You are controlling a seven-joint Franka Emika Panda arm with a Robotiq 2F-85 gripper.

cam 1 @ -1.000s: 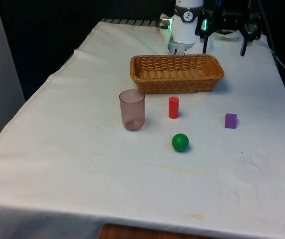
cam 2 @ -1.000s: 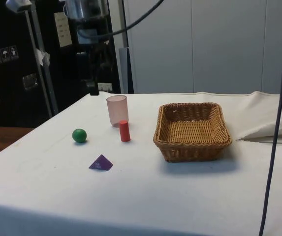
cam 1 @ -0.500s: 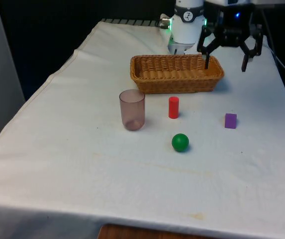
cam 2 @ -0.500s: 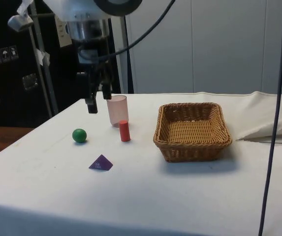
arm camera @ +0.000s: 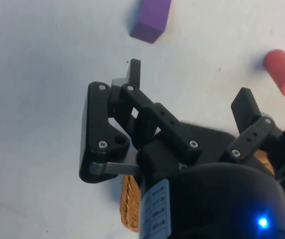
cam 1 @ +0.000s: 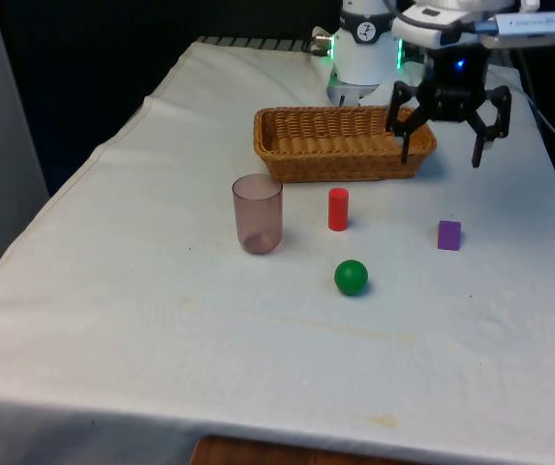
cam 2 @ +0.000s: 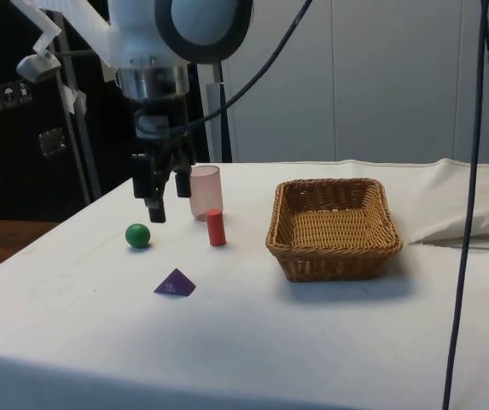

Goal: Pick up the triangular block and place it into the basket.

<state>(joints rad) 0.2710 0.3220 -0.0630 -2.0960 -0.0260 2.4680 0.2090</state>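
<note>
One purple triangular block (cam 1: 448, 234) lies on the white cloth (cam 1: 161, 291), below and ahead of the spread, empty fingers (arm camera: 134, 72) of the gripper (cam 1: 445, 145). The wicker basket (cam 1: 343, 142) sits just behind the fingers; red cylinder (cam 1: 338, 209), green ball (cam 1: 351, 277) and translucent cup (cam 1: 258, 213) stand off to one side.

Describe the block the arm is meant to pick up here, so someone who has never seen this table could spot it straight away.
Start at the woven wicker basket on the white cloth. Nearer the camera stand a translucent pink cup, a red cylinder and a green ball. The small purple triangular block lies apart toward the front view's right: the only purple piece, wedge-shaped in the side view.
</note>
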